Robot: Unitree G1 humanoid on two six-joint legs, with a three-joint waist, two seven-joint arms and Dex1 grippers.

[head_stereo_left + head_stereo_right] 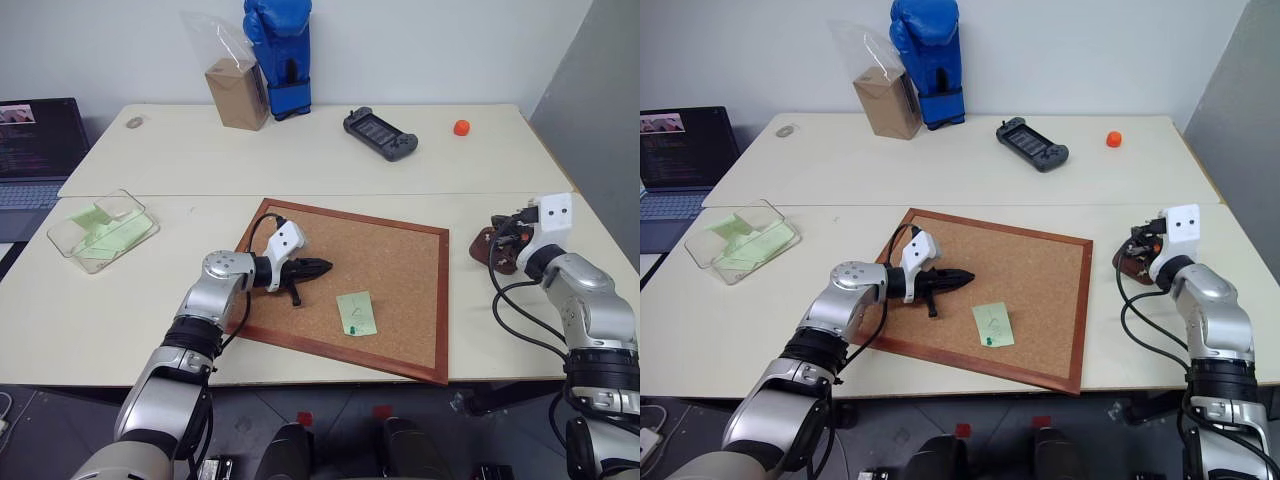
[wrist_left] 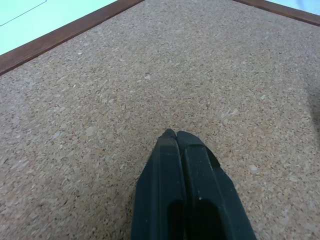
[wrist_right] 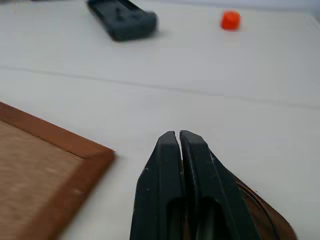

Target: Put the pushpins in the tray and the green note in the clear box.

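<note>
Head stereo pair looking forward and down, sharing whole table (image 1: 300,150). Left wrist camera sitting close over cork board (image 2: 100,100), viewing along left gripper (image 2: 172,134). Right wrist camera looking low toward far edge, past right gripper (image 3: 178,133), sharing board's right corner.

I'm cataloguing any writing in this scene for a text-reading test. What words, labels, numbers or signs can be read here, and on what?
None can be read.
Green note on the cork board: faint scribbled marks, not legible.
Laptop screen: lines of text, too small to read.
Handheld console, cardboard box, blue boxing glove: no readable label.
</note>
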